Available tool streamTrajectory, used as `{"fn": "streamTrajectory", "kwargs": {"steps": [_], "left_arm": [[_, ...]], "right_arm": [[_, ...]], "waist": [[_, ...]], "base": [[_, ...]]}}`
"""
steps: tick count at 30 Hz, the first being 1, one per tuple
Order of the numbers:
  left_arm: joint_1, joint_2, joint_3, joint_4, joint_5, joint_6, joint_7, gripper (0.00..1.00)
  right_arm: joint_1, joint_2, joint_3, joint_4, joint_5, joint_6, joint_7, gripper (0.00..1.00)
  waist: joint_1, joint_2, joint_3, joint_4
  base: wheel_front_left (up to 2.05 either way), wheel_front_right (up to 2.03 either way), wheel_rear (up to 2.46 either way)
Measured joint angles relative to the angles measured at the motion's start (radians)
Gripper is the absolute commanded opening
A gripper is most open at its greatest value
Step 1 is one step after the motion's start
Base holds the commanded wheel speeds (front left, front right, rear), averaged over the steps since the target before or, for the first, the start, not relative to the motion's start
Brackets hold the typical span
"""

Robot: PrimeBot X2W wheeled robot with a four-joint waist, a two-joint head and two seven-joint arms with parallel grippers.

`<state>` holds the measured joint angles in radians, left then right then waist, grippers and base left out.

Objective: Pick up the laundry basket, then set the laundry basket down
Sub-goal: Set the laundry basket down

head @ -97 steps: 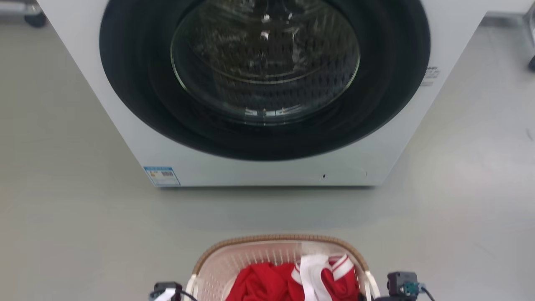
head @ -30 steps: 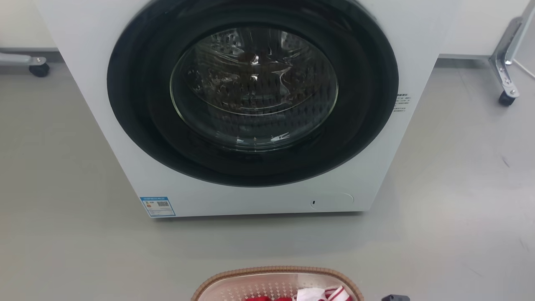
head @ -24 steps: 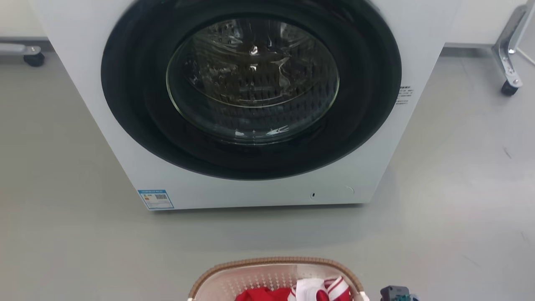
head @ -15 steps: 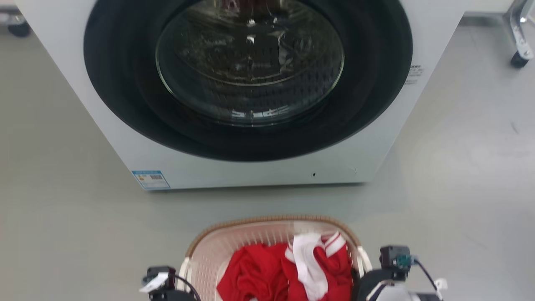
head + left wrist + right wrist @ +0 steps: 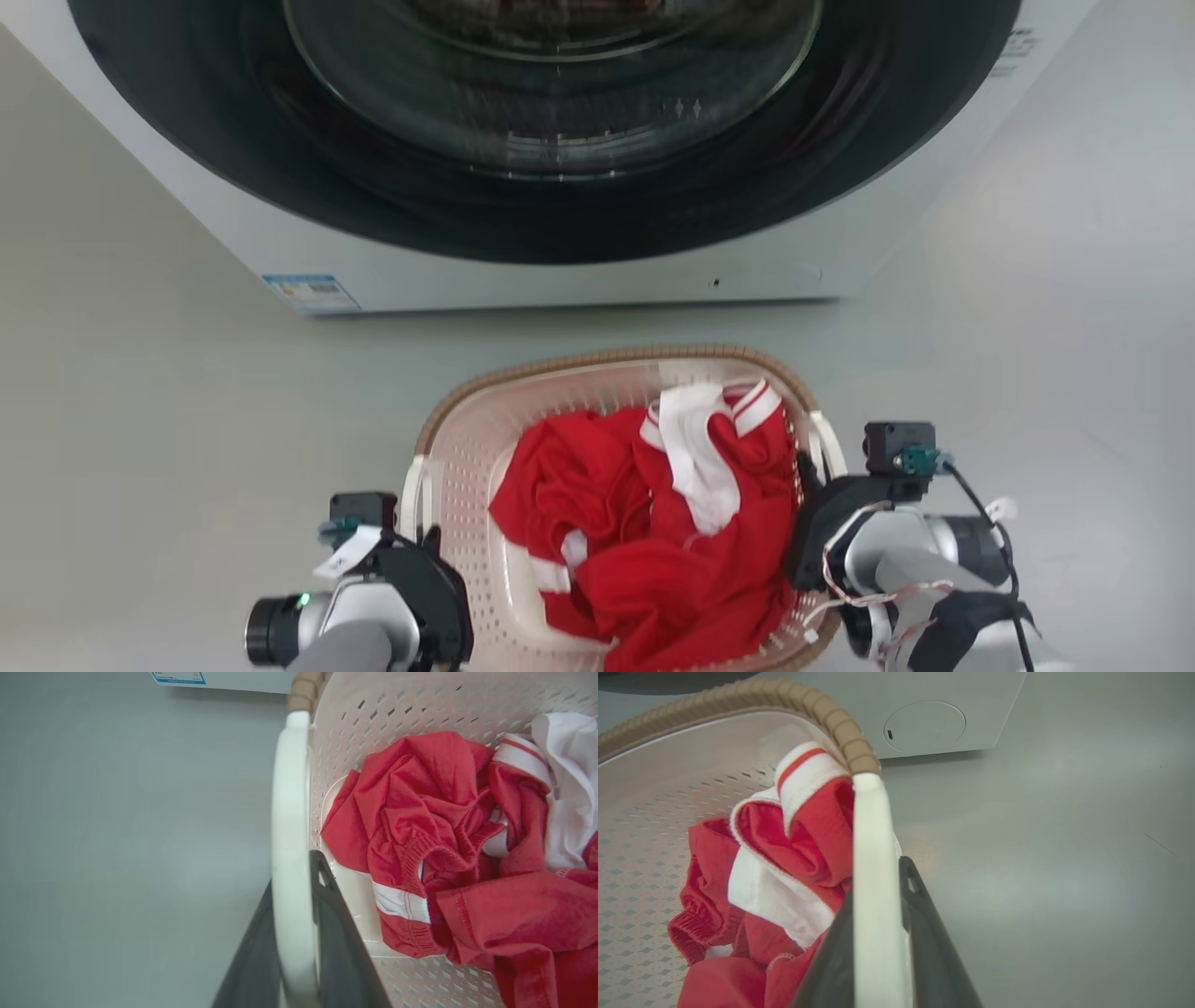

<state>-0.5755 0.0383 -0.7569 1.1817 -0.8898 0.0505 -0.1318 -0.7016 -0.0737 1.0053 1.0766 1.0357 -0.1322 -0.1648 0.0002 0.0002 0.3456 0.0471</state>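
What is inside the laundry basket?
The laundry basket holds crumpled red clothes with white trim and a white piece on top. They cover much of its floor, so anything underneath is hidden.

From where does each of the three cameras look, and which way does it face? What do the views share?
Head view: on the head, facing forward and down at washer, basket, floor; left hand and right hand show at the basket's sides.
Left wrist view: on the left wrist, facing along its fingers, clamped on the left handle.
Right wrist view: on the right wrist, facing along its fingers, clamped on the right handle.
Shared: all show basket, red clothes, washer base.
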Motion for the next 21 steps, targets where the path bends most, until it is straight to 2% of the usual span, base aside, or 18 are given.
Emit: {"fn": "streamTrajectory", "kwargs": {"steps": [21], "left_arm": [[-0.256, -0.003, 0.006, -0.025, 0.036, 0.029, -0.071, 0.0]], "right_arm": [[-0.23, -0.027, -0.043, 0.032, -0.026, 0.009, -0.063, 0.0]], "waist": [[-0.0001, 0.0001, 0.328, 0.042]], "base": [[0.0, 0.0, 0.0]]}}
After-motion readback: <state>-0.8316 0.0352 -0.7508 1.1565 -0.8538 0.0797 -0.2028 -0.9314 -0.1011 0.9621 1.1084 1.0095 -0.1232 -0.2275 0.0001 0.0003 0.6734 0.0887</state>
